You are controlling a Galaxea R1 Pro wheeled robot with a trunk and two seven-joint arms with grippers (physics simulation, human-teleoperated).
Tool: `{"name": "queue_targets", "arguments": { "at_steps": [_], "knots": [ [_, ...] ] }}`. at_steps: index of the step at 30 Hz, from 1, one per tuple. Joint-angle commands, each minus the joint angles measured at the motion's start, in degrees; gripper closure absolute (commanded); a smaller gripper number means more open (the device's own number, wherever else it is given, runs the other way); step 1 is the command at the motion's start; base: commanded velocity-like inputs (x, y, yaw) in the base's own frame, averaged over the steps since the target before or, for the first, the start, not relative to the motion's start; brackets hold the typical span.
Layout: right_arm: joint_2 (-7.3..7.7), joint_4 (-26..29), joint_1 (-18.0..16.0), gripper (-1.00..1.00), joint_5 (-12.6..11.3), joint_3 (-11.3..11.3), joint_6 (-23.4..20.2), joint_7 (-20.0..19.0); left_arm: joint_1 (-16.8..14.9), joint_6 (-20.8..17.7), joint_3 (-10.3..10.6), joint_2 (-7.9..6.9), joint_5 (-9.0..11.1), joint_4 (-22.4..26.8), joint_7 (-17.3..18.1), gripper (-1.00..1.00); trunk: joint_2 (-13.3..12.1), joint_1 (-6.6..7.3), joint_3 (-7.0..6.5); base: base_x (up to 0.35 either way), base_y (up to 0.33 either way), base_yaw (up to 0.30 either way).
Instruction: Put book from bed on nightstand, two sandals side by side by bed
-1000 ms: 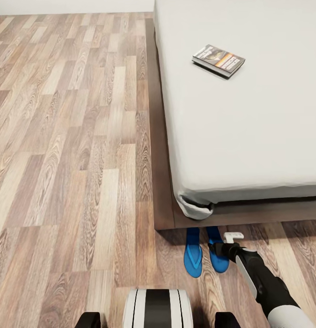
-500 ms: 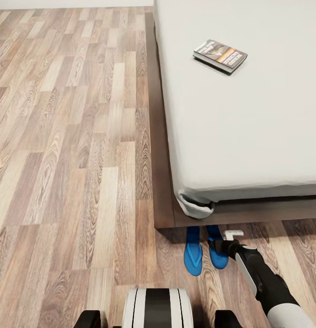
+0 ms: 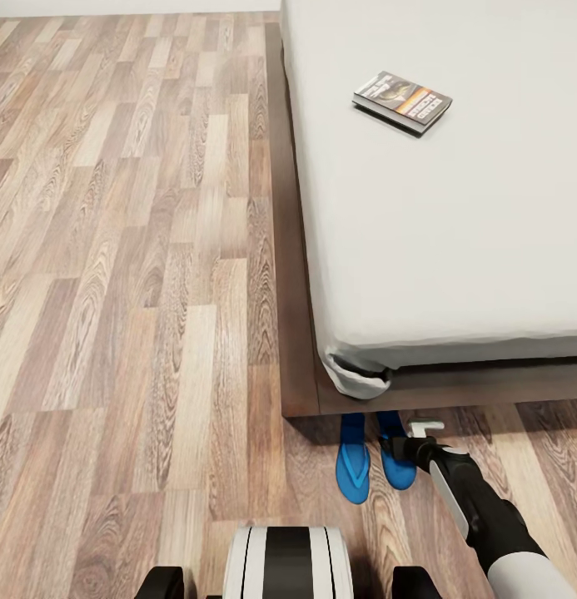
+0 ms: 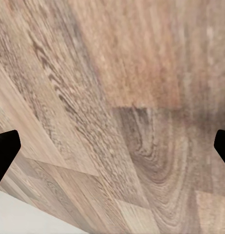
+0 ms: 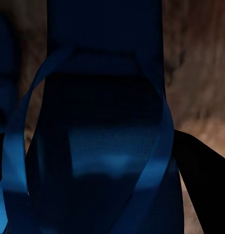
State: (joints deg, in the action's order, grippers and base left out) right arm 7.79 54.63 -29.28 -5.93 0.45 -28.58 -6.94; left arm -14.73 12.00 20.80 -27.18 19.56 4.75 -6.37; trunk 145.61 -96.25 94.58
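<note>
The two sandals lie side by side on the floor (image 3: 138,333) at the foot corner of the bed (image 3: 421,391), heels tucked into its shadow: the left sandal (image 3: 353,466) free, the right sandal (image 3: 398,466) partly under the right gripper (image 3: 402,450). In the right wrist view that sandal (image 5: 103,146) sits very close, its strap looping between the dark fingertips (image 5: 205,175), so the gripper is low over it, likely to set it straight against its mate. Whether the jaws pinch the strap or have let go, I cannot tell. The left gripper (image 4: 112,146) is spread wide and empty over bare planks, kept out of the way. The book (image 3: 402,101) rests on the mattress, well apart, untouched; it looks like the next job.
</note>
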Motion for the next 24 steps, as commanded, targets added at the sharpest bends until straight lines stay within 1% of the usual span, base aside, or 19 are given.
{"name": "queue_targets", "arguments": {
  "at_steps": [1, 17, 18, 20, 24],
  "knots": [
    [0.03, -3.25, 0.02, 1.00, -0.05, -0.01, -0.25, 0.08, -0.03, 0.13, 0.54, 0.00, 0.39, -0.01, -0.21, -1.00, 0.01, -0.01, 0.03, 0.000, 0.000, 0.000],
    [0.08, -3.30, 0.03, 1.00, -0.03, -0.01, -0.17, 0.00, -0.02, 0.13, 0.55, 0.02, 0.39, -0.01, -0.29, -1.00, 0.01, -0.01, 0.03, 0.000, 0.000, 0.000],
    [0.01, -0.32, 0.33, 1.00, -0.89, 0.39, 0.00, -0.34, -0.33, 0.00, 0.46, 0.34, 0.48, 0.34, -0.63, -1.00, 0.00, 0.01, 0.03, 0.000, 0.000, 0.000],
    [0.05, -0.16, 0.88, 1.00, -0.67, 0.82, 0.01, -0.52, -0.61, -0.01, 0.45, 0.31, 0.48, 0.32, -0.74, -1.00, 0.00, 0.01, 0.03, 0.000, 0.000, 0.000],
    [0.05, 0.63, 1.69, 1.00, -0.90, 0.82, 0.01, -0.52, -0.61, -0.01, 0.45, 0.31, 0.48, 0.32, -0.74, -1.00, 0.00, 0.01, 0.03, 0.000, 0.000, 0.000]
  ]
}}
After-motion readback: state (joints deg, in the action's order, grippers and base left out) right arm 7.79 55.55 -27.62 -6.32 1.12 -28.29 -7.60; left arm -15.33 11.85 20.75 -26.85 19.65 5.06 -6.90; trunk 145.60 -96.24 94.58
